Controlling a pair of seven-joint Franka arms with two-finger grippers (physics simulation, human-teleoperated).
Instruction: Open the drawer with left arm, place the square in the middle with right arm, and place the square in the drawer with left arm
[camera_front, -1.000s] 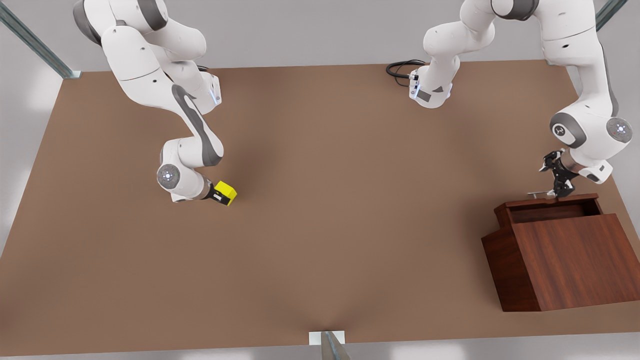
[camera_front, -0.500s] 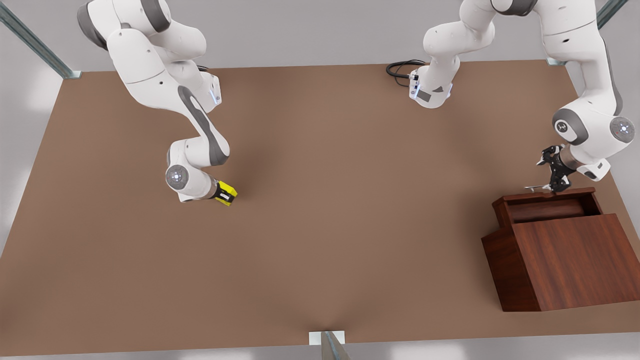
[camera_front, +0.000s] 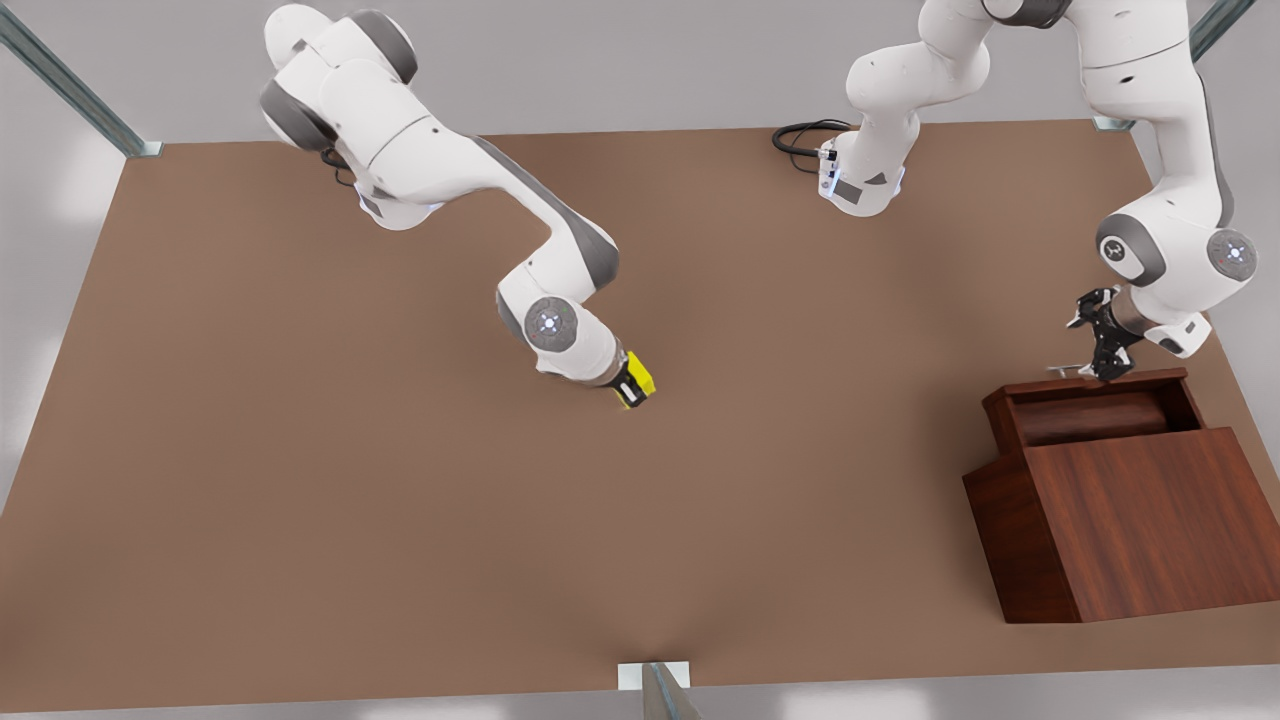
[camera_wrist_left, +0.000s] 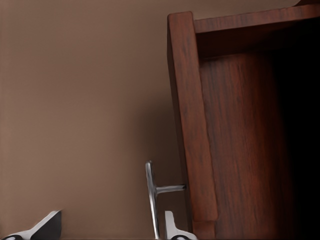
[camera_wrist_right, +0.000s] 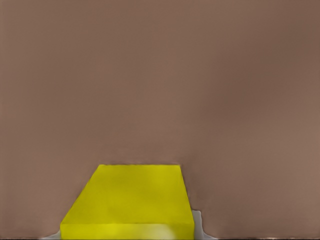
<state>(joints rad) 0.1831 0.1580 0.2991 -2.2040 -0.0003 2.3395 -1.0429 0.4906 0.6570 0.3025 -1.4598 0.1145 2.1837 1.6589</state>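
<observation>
One dark reddish-brown wooden cabinet box (camera_front: 1130, 520) sits at the near edge of the plain brown desk (camera_front: 300, 480), at the front view's right. One shallow reddish-brown drawer (camera_front: 1095, 410) with a slim silver bar handle (camera_front: 1068, 368) is pulled out of the cabinet's far side, showing its hollow. Left tool (camera_front: 1105, 365) sits right at that handle; in the left wrist view the handle (camera_wrist_left: 151, 200) lies between its fingertips (camera_wrist_left: 172, 227), fingers parted and straddling it, contact cannot be told. One small bright yellow cube (camera_front: 638, 382) is well apart from the cabinet, around mid-desk, pinched in the closed right tool (camera_front: 628, 384). Right wrist view: cube (camera_wrist_right: 132, 202) over bare desk. Two arms, two tools.
</observation>
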